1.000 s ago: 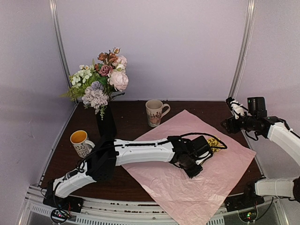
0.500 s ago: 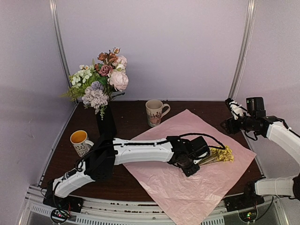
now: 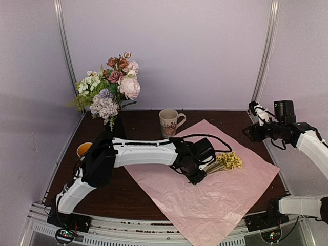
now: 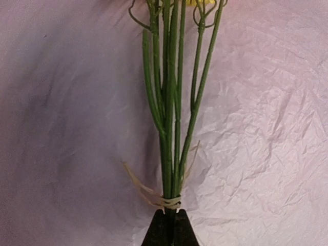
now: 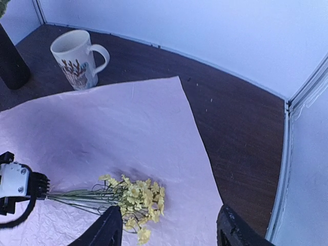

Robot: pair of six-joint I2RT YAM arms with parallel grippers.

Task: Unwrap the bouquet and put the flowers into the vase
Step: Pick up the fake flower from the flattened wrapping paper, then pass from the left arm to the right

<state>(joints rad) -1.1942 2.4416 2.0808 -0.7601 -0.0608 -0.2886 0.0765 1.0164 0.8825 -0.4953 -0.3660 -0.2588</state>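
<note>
The lilac-pink wrapping paper (image 3: 220, 189) lies spread flat on the table. A bunch of mixed flowers (image 3: 110, 87) stands in the black vase (image 3: 117, 129) at the back left. My left gripper (image 3: 204, 171) reaches over the paper and is shut on the stems (image 4: 169, 113) of a small yellow flower sprig (image 3: 228, 161), just below its tan tie (image 4: 170, 203). The sprig (image 5: 137, 197) lies low over the paper. My right gripper (image 3: 254, 122) hangs open above the table's right edge with nothing between its fingers (image 5: 105, 233).
A cream patterned mug (image 3: 169, 123) stands to the left of the paper's far corner. An orange-lined mug (image 3: 83, 149) sits at the left, half hidden by my left arm. The vase's base (image 5: 10, 61) is near the left wall. White walls enclose the table.
My left gripper has shut on the yellow sprig's stems and drawn it leftward across the paper. The right gripper has shifted slightly upward.
</note>
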